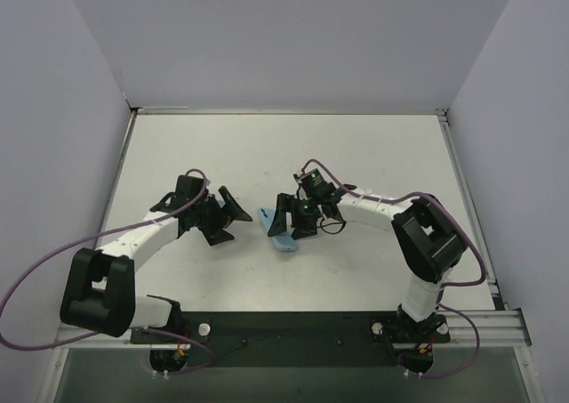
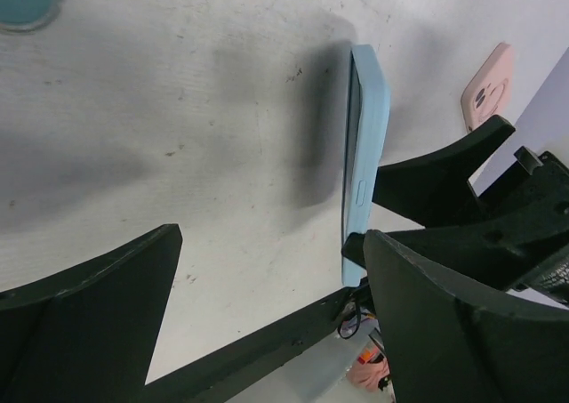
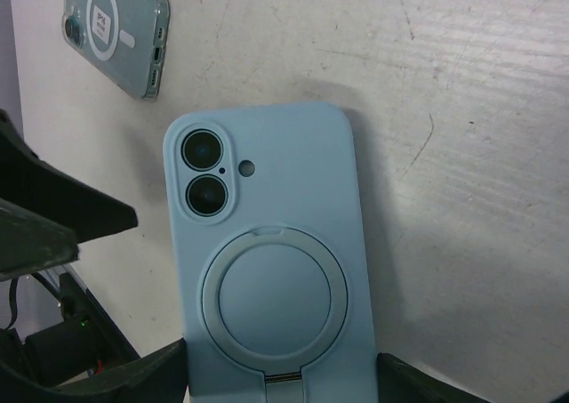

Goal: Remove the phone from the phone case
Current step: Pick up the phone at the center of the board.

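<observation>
Right tool (image 3: 280, 381) on phone case (image 3: 267, 198) edges

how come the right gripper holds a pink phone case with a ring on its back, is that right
Wrong colour: the phone case in the right gripper is light blue, not pink; the right wrist view shows it. The ring on its back is right.

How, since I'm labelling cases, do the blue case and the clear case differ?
The blue case is opaque; the clear case is see-through. The blue case's back ring is blue; the clear case's is white. The right claw grips the blue case; the clear case lies free on the table. Both show camera lenses.
</observation>
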You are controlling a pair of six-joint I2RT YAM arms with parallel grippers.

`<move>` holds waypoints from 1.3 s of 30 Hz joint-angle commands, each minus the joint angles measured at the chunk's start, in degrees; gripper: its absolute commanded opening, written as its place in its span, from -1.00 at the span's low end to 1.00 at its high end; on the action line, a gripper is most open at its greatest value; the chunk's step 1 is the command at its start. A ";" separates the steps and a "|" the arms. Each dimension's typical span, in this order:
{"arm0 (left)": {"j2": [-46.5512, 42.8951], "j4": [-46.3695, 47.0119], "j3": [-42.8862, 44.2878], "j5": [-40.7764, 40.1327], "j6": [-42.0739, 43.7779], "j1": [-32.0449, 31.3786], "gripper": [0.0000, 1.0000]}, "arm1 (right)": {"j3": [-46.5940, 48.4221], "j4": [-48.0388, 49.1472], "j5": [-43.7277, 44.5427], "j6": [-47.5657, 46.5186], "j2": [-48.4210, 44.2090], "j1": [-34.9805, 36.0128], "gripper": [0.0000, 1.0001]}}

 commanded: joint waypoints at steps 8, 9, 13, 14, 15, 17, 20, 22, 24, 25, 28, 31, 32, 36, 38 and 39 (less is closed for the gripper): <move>12.02 7.40 9.16 -3.92 -5.04 -9.50 0.82 | -1.15 2.94 -2.03 0.92 -4.68 2.98 -1.00; 12.72 7.75 9.68 -4.19 -4.95 -9.68 0.80 | -1.06 2.67 -1.85 0.57 -4.76 3.51 -1.00; 15.80 7.23 11.18 -6.73 -5.12 -12.14 0.65 | -1.15 2.06 -1.15 0.65 -5.38 4.22 -1.00; 16.07 7.14 11.44 -7.78 -5.30 -12.58 0.54 | -1.32 2.06 -1.06 0.74 -5.64 4.30 -1.00; 16.24 7.14 11.45 -8.23 -5.56 -12.85 0.48 | -1.50 2.14 -1.06 0.91 -5.64 4.30 -1.00; 16.42 7.40 11.62 -9.28 -5.92 -13.63 0.29 | -1.85 2.14 -0.88 1.00 -5.82 4.48 -1.00; 16.77 7.05 12.32 -9.99 -6.09 -14.25 -0.02 | -2.29 2.14 -0.53 1.18 -6.08 4.57 -1.00; 16.77 6.87 13.11 -9.99 -6.27 -14.52 -0.40 | -2.47 2.14 -0.09 1.09 -6.35 4.65 -1.00; 16.95 6.44 13.82 -9.99 -6.27 -14.69 -1.00 | -2.12 0.74 1.22 0.74 -7.22 4.66 -0.63; 17.04 5.30 14.25 -9.90 -6.27 -14.69 -1.00 | -1.77 -0.05 3.31 0.30 -7.66 4.74 -0.27; 16.60 3.02 15.57 -10.43 -6.27 -14.69 -1.00 | -0.27 -6.19 12.60 -2.94 -11.08 5.71 0.61; 15.81 -0.23 16.63 -11.92 -7.31 -14.78 -1.00 | 2.09 -14.52 22.98 -7.07 -15.56 9.48 0.91; 15.72 -1.38 17.33 -12.62 -7.76 -14.78 -1.00 | 2.71 -15.95 30.51 -8.30 -16.45 10.79 0.93; 15.89 -7.79 20.66 -14.47 -9.87 -14.87 -1.00 | 7.02 -21.05 48.05 -15.06 -16.73 20.54 0.98; 16.51 -14.28 23.56 -17.27 -11.18 -15.48 -1.00 | 9.48 -22.29 53.49 -16.66 -15.23 23.19 0.97; 17.64 -17.18 27.58 -18.07 -11.36 -15.66 -1.00 | 10.18 -22.46 54.57 -17.88 -13.57 24.07 0.90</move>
